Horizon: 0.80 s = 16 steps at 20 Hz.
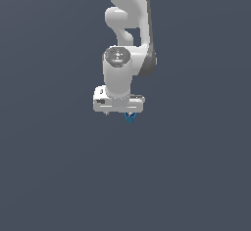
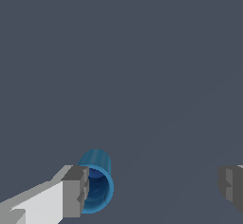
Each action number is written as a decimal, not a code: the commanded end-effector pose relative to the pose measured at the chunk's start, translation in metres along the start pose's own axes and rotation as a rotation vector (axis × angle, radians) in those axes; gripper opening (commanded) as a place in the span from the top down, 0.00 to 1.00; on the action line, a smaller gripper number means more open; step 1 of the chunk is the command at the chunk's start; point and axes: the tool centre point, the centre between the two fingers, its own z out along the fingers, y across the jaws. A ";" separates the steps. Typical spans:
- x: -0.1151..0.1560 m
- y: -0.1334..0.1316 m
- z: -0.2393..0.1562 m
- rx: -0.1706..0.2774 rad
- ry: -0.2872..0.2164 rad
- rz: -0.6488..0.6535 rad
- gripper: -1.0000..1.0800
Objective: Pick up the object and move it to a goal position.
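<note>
Your gripper has its fingers spread wide apart; the blue cup lies against one finger.

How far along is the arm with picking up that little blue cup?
Done: the white gripper has reached the small blue tapered cup, one grey finger beside it. In hand: the fingers stand wide apart, nothing clamped. Left: centring, closing, lifting, carrying to the goal, which no view shows.

A plain dark grey-blue surface fills both views — flat, unmarked, uniform in tone.
</note>
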 end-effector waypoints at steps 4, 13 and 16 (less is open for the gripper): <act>-0.016 -0.020 0.017 0.013 0.012 -0.053 0.04; -0.048 -0.051 0.044 0.033 0.033 -0.144 0.04; -0.054 -0.056 0.047 0.035 0.037 -0.158 0.04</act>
